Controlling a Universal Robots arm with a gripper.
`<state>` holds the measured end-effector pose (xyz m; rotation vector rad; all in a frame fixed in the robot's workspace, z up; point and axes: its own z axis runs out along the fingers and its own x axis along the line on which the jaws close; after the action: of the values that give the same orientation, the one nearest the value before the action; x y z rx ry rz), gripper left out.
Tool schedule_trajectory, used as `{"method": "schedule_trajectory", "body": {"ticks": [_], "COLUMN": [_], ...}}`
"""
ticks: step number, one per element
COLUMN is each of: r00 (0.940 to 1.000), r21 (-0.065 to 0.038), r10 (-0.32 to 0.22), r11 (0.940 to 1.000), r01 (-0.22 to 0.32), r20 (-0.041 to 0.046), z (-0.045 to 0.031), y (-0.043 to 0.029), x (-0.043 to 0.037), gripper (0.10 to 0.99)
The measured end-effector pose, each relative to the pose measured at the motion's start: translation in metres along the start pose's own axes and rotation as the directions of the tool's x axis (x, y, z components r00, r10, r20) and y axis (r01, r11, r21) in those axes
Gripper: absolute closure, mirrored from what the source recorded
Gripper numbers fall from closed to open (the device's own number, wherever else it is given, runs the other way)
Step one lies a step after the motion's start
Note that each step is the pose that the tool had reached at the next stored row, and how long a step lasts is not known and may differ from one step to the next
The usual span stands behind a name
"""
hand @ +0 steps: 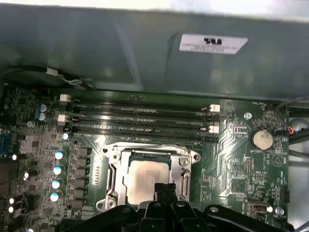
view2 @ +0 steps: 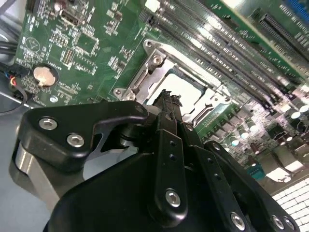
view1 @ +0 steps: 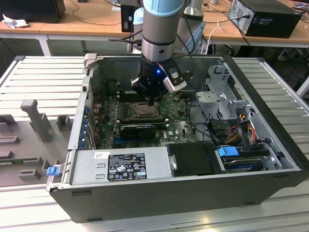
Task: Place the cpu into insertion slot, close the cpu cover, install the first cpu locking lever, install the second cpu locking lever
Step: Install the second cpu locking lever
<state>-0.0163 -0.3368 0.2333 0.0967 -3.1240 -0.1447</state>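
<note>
End effector (hand: 163, 189) fingertips together at cpu (hand: 147, 180) edge.

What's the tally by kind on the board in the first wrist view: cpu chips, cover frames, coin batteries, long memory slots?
Pale silver square cpu: 1
Silvery metal cpu cover frame: 1
Round silver coin battery: 1
Long black memory slots: 4
Total: 7

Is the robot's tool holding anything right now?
Nothing seems held. The tool has its fingertips together, right over the edge of the cpu, which lies in the insertion slot.
</note>
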Motion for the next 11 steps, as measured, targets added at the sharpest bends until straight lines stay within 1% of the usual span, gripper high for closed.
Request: {"method": "schedule_trajectory", "body": {"ticks": [1, 2, 3, 4, 5, 6, 8, 10, 11], "r00": [1.0, 1.0, 1.0, 1.0, 1.0, 1.0, 1.0, 1.0, 1.0], "r21": [0.0, 0.0, -0.005, -0.01, -0.01, -0.01, -0.01, -0.01, -0.011], "r10": [0.0, 0.0, 0.0, 0.0, 0.0, 0.0, 0.0, 0.0, 0.0], "r11": [1.0, 1.0, 1.0, 1.0, 0.9999, 0.9999, 0.9999, 0.9999, 0.9999], "r01": [0.0, 0.0, -0.001, -0.001, -0.001, 0.0, -0.001, -0.001, 0.0], "r20": [-0.0006, -0.0038, -0.0063, -0.0062, -0.0062, -0.0063, -0.0062, -0.0063, -0.0062], "z": [-0.0003, -0.0005, -0.0006, -0.001, -0.0013, -0.0014, -0.0017, -0.0047, -0.005], "y": [-0.0035, -0.0064, -0.008, -0.0114, -0.0152, -0.017, -0.0186, -0.0192, -0.0201], "x": [0.0002, 0.0004, 0.0005, 0.0007, 0.001, 0.0011, 0.0012, 0.0012, 0.0012], "gripper": [0.98, 0.98, 0.98, 0.98, 0.98, 0.98, 0.98, 0.98, 0.98]}}
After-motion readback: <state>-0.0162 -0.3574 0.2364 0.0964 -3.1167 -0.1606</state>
